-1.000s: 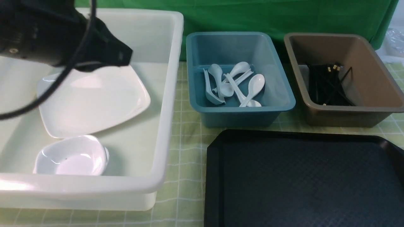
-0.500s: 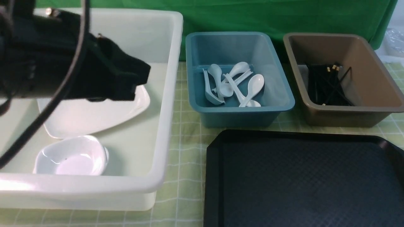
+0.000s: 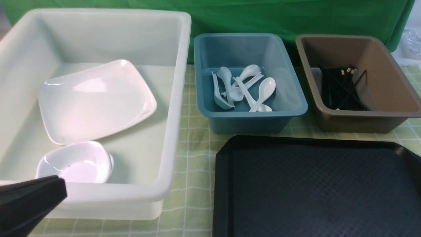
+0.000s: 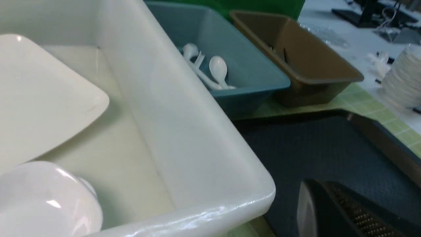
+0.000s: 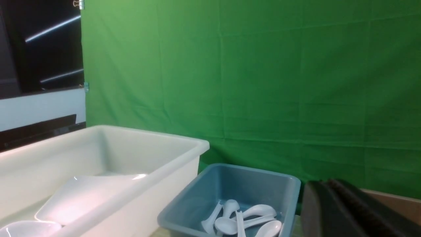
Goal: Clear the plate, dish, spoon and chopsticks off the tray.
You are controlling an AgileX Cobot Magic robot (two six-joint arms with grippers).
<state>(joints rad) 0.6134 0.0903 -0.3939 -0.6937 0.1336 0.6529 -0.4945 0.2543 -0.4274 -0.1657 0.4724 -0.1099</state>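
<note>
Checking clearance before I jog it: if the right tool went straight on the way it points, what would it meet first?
Probably the green backdrop; the line seems to pass above the blue tub, though depth is unclear.

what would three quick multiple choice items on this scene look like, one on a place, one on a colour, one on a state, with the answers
1. Where does the plate lie?
A. on the tray
B. in the white tub
C. in the blue tub

2. What colour is the tub that holds the chopsticks?
A. brown
B. white
C. blue

3. What state is the tray in?
A. bare of tableware
B. stacked with dishes
C. carrying a single spoon

Answers:
1. B, the plate rests on the floor of the white tub, beside a small white dish.
2. A, the black sticks lie inside the brown tub, while the spoons fill the blue tub.
3. A, the front view shows only the tray's textured black surface.
</note>
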